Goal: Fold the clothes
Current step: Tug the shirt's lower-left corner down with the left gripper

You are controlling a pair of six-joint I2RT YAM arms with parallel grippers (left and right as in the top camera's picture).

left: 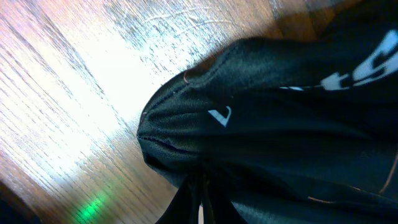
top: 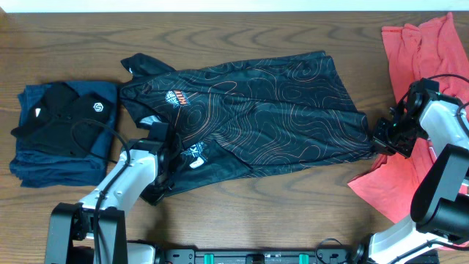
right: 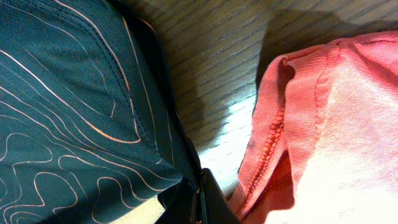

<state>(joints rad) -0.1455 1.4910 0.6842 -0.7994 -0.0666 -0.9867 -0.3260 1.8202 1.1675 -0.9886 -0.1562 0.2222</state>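
The left gripper (top: 163, 139) is pinched shut on the black shirt (top: 271, 110). In the left wrist view the cloth bunches into tight folds where it goes into the closed fingers, low in the picture. The left arm comes up from the near edge of the table (top: 256, 209) and leans in toward the middle. Its gripper sits on the shirt's near left part, by the sleeve.

The right gripper (top: 379, 141) is also closed on the black shirt and holds it at the right-hand edge. The right arm goes up the right side, then bends back in toward the shirt. In the right wrist view the dark hem runs down into the shut fingers (right: 208, 199).

The black shirt, with thin orange wavy lines, lies spread out flat in the middle of the table. A red shirt (top: 418, 51) lies just beside the right gripper, with only a thin strip of bare wood between the two shirts. A pile of folded clothes (top: 66, 132) lies close to the black shirt's left side. There is bare wood along the near side and the far side of the shirt.
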